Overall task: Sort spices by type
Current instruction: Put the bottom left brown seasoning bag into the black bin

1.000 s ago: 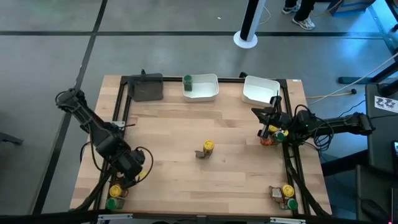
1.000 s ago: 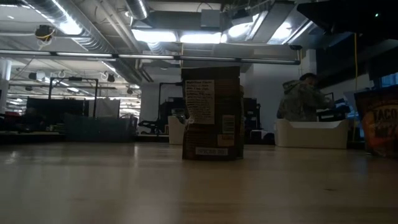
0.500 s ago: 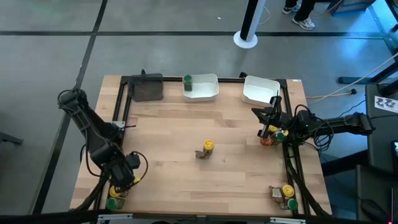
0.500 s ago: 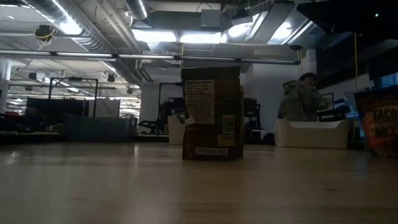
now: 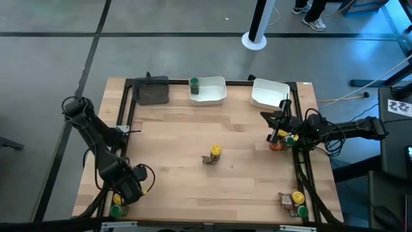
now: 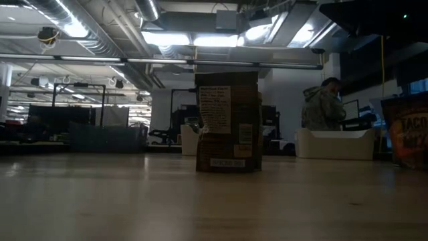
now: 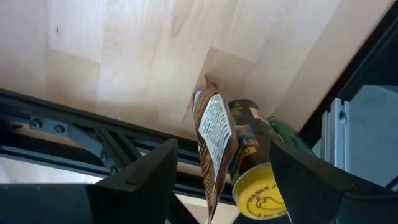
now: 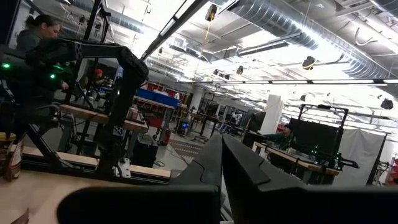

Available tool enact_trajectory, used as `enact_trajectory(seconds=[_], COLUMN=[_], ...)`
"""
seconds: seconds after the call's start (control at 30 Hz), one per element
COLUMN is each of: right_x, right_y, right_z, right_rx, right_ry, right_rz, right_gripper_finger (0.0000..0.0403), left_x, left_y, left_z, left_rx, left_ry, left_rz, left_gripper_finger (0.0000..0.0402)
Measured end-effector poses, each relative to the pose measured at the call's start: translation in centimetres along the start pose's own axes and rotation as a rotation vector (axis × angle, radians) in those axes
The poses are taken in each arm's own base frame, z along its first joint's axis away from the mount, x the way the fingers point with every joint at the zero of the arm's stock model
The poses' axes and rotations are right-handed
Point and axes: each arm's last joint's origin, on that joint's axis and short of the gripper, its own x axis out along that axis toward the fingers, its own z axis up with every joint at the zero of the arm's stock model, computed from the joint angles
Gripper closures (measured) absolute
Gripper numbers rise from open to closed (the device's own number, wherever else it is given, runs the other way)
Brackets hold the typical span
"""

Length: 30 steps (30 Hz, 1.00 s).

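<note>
At the table's near left corner stand a brown spice packet (image 7: 214, 140), a yellow-lidded jar (image 7: 256, 193) and a green-lidded jar (image 7: 287, 138). My left gripper (image 5: 126, 187) hangs open over them, pointing down, with the packet between its fingers and untouched. Another yellow-lidded jar (image 5: 216, 151) and a brown packet (image 5: 207, 159) stand mid-table. A green-lidded jar (image 5: 194, 84) sits in the far white tray (image 5: 215, 96). My right gripper (image 8: 222, 162) is shut and raised at the table's right edge.
A dark tray (image 5: 152, 90) and a second white tray (image 5: 269, 93) stand along the far edge. More spices stand by the right arm (image 5: 281, 143) and at the near right corner (image 5: 297, 200). Black frame rails run along the left and right edges.
My left gripper has moved toward the table's near left corner and sunk lower, ending over the spices there. Its fingers have stayed open. The spices have not moved.
</note>
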Motion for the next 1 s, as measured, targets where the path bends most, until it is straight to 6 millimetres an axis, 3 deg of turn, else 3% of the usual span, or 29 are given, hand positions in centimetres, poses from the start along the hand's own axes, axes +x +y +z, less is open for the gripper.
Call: enact_trajectory(seconds=[0.2,0.6,1.0], right_x=[0.0,0.0,0.0], right_y=[0.0,0.0,0.0], right_z=[0.0,0.0,0.0], right_rx=[0.0,0.0,0.0], right_ry=[0.0,0.0,0.001], right_rz=[0.0,0.0,0.001], right_gripper_finger=[0.0388,0.0388,0.0388], left_x=[1.5,4.1,5.6], left_y=[-0.7,0.5,0.7], left_z=[-0.2,-0.1,-0.2], left_rx=[0.067,0.063,0.11], left_ry=[0.022,0.057,0.147], left_rz=[0.057,0.134,0.072], left_gripper_finger=[0.0165,0.0169,0.0294])
